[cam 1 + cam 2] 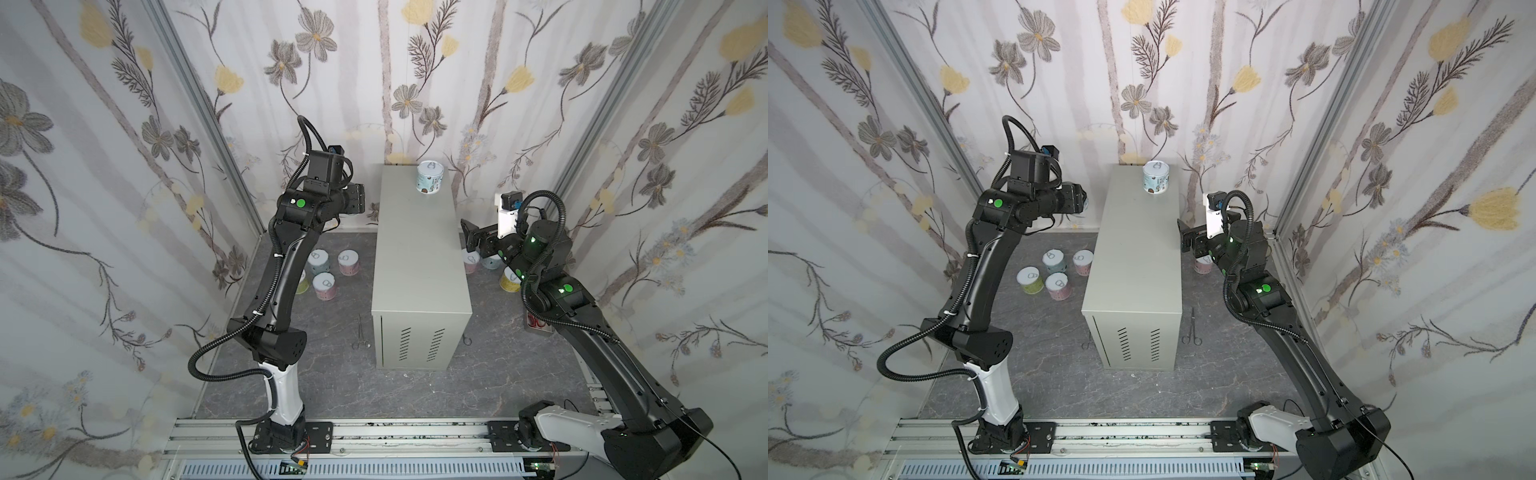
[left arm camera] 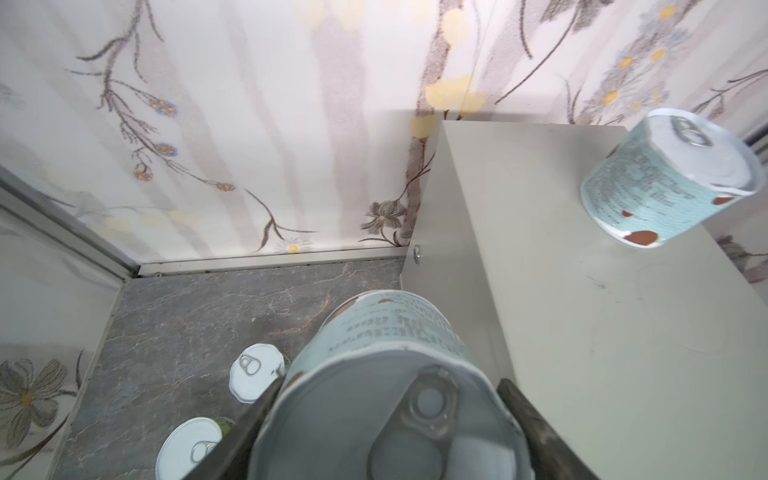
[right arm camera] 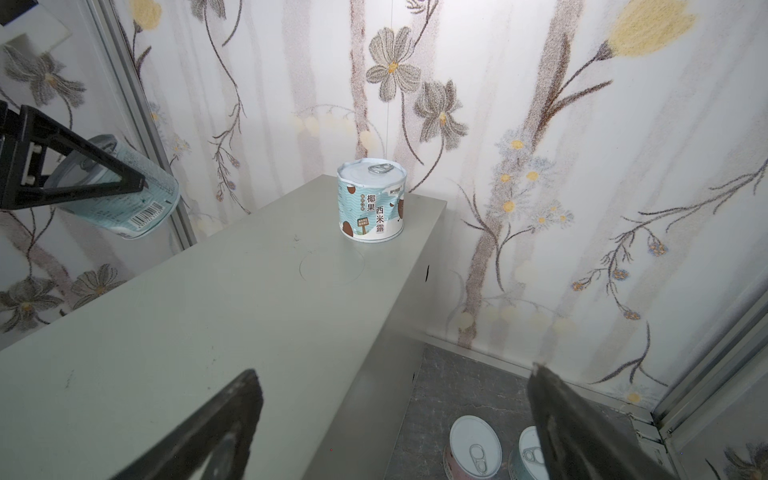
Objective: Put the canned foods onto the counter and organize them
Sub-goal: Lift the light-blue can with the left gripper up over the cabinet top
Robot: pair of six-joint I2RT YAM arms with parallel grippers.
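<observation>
left gripper (image 2: pixel 388 415) clenched on a blue-label can (image 2: pixel 390 324), held tilted in the air just beside the counter (image 1: pixel 419 266); right gripper (image 3: pixel 395 399) spread wide, empty. one matching can (image 1: pixel 430 177) stands upright at the counter's far end, other cans (image 1: pixel 325 286) sit on the floor (image 1: pixel 324 374). judged rigid, fairly heavy, label slick: grasp across the side wall at mid-height, never the lid.

Thin metal scissors (image 1: pixel 1192 329), perhaps forceps, flat on grey marbled floor (image 1: pixel 1059 374); floral walls (image 1: pixel 851 249).
</observation>
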